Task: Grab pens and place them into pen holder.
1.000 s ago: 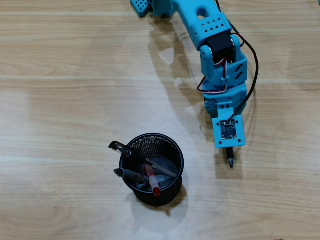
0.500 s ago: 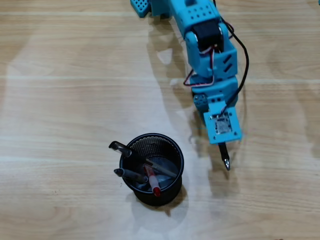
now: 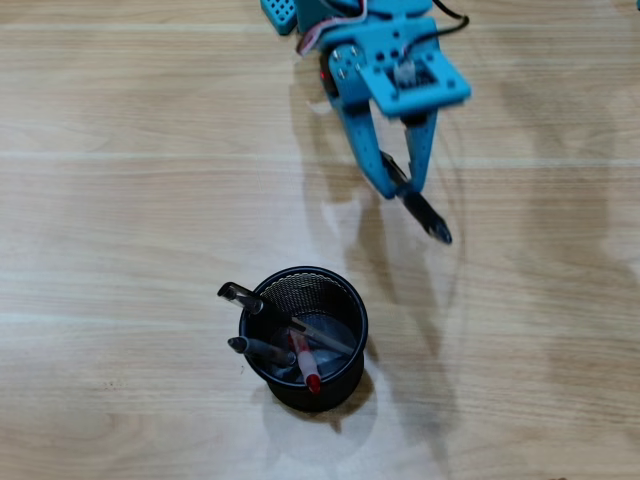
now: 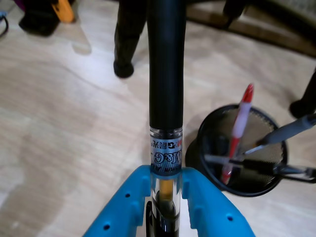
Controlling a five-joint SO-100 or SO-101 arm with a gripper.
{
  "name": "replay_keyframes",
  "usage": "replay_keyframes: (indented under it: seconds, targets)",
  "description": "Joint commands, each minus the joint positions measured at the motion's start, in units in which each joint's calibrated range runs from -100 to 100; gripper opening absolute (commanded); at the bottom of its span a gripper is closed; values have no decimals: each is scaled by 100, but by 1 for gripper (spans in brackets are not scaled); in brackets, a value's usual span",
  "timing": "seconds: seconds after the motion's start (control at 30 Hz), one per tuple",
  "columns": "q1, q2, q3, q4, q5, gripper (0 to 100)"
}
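Note:
The pen holder (image 3: 347, 292), a round black mesh cup, stands on the wooden table at lower centre of the overhead view. Three pens lean in it, among them a red pen (image 3: 305, 365) and a dark one (image 3: 245, 297) poking out to the left. My blue gripper (image 3: 400, 186) hangs above the table, up and right of the cup, shut on a clear-barrelled pen (image 3: 427, 218) with a black rubber section. In the wrist view that pen (image 4: 167, 74) runs straight up between my fingers, gripper (image 4: 166, 170), and the holder (image 4: 269, 126) is to the right.
The arm's blue base (image 3: 285, 14) is at the top edge of the overhead view. In the wrist view dark legs (image 4: 127, 39) and an orange item (image 4: 62, 9) stand on the table's far side. Bare wood surrounds the cup.
The gripper has drawn back toward the base and risen from the table, swinging from pointing down to tilted outward, with the pen carried up in it. The cup and its pens stayed put.

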Motion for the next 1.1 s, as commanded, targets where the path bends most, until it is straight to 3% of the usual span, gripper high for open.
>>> replay_keyframes:
  seconds: [0.0, 0.23, 0.5, 0.63, 0.8, 1.07]
  targets:
    - [153, -736, 173, -581, 107, 2]
    - [226, -1677, 2002, -2397, 163, 2]
    - [580, -2307, 4905, -6143, 147, 2]
    - [898, -2055, 5517, -7486, 147, 2]
    - [1261, -1198, 5157, -8235, 147, 2]
    - [1434, 306, 3580, -8278, 132, 2]
